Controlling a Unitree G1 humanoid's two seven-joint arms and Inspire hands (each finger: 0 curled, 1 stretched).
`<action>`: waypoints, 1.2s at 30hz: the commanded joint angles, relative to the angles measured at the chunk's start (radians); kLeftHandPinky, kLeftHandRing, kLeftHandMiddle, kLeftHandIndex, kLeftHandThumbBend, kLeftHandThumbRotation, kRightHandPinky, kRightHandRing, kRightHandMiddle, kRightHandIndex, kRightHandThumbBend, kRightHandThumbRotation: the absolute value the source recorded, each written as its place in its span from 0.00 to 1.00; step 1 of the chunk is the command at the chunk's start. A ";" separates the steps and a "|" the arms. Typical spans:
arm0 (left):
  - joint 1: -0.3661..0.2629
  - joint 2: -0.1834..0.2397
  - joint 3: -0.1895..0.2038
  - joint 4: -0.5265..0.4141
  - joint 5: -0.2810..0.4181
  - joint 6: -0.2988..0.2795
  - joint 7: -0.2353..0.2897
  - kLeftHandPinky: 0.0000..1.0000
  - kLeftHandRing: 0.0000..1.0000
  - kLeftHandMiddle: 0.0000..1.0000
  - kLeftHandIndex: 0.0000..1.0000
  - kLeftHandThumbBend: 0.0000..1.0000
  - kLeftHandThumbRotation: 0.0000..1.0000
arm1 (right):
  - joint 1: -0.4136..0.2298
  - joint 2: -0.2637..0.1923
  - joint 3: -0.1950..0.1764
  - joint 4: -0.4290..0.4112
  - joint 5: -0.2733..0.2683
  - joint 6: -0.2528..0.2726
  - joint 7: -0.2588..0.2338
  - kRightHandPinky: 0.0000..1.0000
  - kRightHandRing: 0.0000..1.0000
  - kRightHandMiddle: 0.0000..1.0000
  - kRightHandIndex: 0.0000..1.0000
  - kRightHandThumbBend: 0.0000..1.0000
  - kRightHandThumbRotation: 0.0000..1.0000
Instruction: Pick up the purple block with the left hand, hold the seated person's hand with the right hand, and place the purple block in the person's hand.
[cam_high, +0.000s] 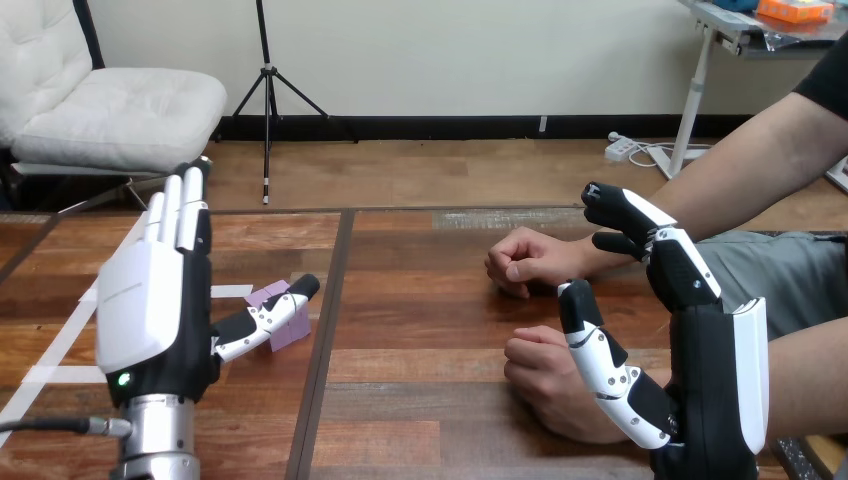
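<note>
The purple block lies on the wooden table left of centre. My left hand stands upright just left of it, fingers straight and pointing up, thumb stretched across the block's front. Whether the thumb touches the block, I cannot tell. The person's two hands rest as loose fists on the table at the right, one farther and one nearer. My right hand is raised beside the nearer fist. Its thumb lies in front of that wrist and its fingers, slightly bent, reach up by the farther forearm, open and holding nothing.
White tape strips cross the table's left part. A dark seam runs down the table between the block and the person's hands. The person's forearms come in from the right edge.
</note>
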 joint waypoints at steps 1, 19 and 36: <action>-0.089 0.049 -0.025 0.062 -0.015 -0.003 0.035 0.83 0.95 0.97 0.97 0.80 0.52 | -0.057 0.006 -0.010 0.000 0.004 -0.020 -0.002 0.71 0.77 0.79 0.77 0.38 0.48; -0.148 0.091 -0.079 0.176 -0.100 -0.027 0.014 0.85 0.94 0.97 0.96 0.81 0.54 | -0.055 0.005 -0.012 0.001 -0.001 -0.019 -0.004 0.71 0.76 0.78 0.77 0.38 0.47; -0.189 0.120 -0.114 0.240 -0.176 -0.026 -0.084 0.88 0.95 0.98 0.97 0.87 0.62 | -0.057 0.002 -0.013 0.008 0.005 -0.021 -0.001 0.72 0.77 0.78 0.77 0.38 0.46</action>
